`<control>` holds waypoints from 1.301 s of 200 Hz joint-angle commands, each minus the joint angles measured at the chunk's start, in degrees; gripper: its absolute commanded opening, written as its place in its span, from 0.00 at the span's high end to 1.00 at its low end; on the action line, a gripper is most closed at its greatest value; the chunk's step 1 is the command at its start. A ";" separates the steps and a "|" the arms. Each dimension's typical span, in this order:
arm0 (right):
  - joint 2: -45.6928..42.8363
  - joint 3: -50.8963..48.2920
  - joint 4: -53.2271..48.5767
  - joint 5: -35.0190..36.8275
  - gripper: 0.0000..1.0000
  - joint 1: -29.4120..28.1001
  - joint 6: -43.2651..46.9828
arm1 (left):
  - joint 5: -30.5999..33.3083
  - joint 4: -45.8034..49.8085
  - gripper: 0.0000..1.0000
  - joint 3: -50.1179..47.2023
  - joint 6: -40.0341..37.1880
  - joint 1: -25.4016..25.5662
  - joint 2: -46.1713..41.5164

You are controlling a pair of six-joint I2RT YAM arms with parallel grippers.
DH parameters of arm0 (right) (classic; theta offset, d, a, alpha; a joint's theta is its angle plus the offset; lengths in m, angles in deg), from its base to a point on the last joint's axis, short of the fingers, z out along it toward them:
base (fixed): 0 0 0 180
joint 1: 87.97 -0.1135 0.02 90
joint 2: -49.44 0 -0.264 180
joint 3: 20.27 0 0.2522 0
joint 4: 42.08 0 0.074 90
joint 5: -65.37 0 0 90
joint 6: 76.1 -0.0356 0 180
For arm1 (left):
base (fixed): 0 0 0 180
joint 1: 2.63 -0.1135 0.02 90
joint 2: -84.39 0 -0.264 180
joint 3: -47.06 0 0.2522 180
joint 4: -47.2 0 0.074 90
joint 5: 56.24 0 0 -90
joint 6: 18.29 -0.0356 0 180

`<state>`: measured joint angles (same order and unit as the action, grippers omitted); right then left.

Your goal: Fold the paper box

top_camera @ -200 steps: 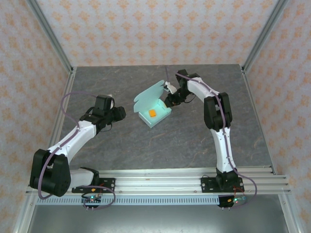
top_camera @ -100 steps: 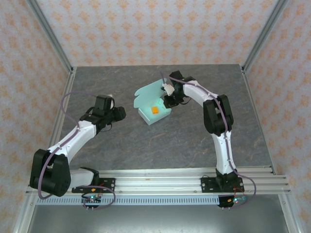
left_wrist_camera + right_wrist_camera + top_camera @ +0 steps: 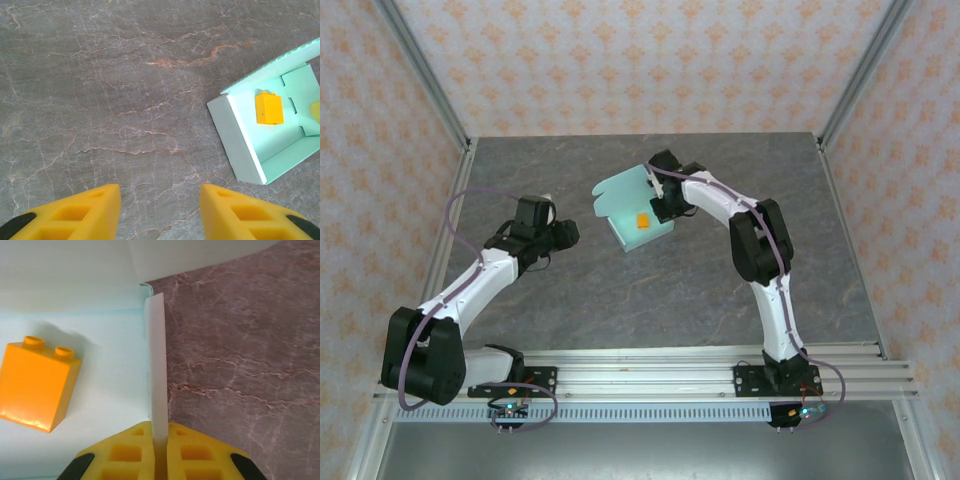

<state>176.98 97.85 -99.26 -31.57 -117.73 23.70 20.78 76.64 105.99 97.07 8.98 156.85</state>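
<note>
Right end effector (image 3: 160, 450) shifted left, clenched on paper box (image 3: 620, 193) wall; left end effector (image 3: 160, 197) released, unmoved.

1. The walls (image 3: 650, 60) are light pink with little orange flowers all over.
2. The table (image 3: 620, 300) is dark grey like stone, with thin pale cracks.
3. Shiny metal poles (image 3: 423, 70) stand at the back corners.
4. A long silver rail (image 3: 650, 365) runs along the near edge.
</note>
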 commanded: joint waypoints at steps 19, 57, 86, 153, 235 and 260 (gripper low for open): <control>1.80 -1.28 -3.55 15.02 0.92 -1.82 -4.64 | 1.25 -0.24 0.54 -0.61 -1.39 -0.23 -0.18; 3.81 0.12 -5.38 21.81 0.92 -3.89 -6.42 | 1.22 -0.56 0.54 -0.92 -1.31 -0.17 -0.09; 5.84 1.44 -7.22 26.14 0.92 -5.18 -7.76 | 1.28 -0.70 0.54 -0.98 -1.33 -0.20 0.00; 8.04 2.93 -9.84 34.36 0.89 -7.02 -10.02 | 0.97 -1.62 0.54 -1.40 -1.13 -0.16 1.13; 6.36 3.02 -7.55 33.65 0.88 -8.57 -9.98 | 0.84 -1.62 0.54 -1.43 -0.99 -0.18 1.37; 4.70 4.22 -7.73 31.13 0.85 -8.06 -9.80 | 0.75 -1.44 0.54 -1.42 -0.91 -0.17 1.13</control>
<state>182.71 101.12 -103.87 3.45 -126.19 13.54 20.76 76.53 105.24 97.09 8.98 158.38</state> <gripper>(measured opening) 0.144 0.456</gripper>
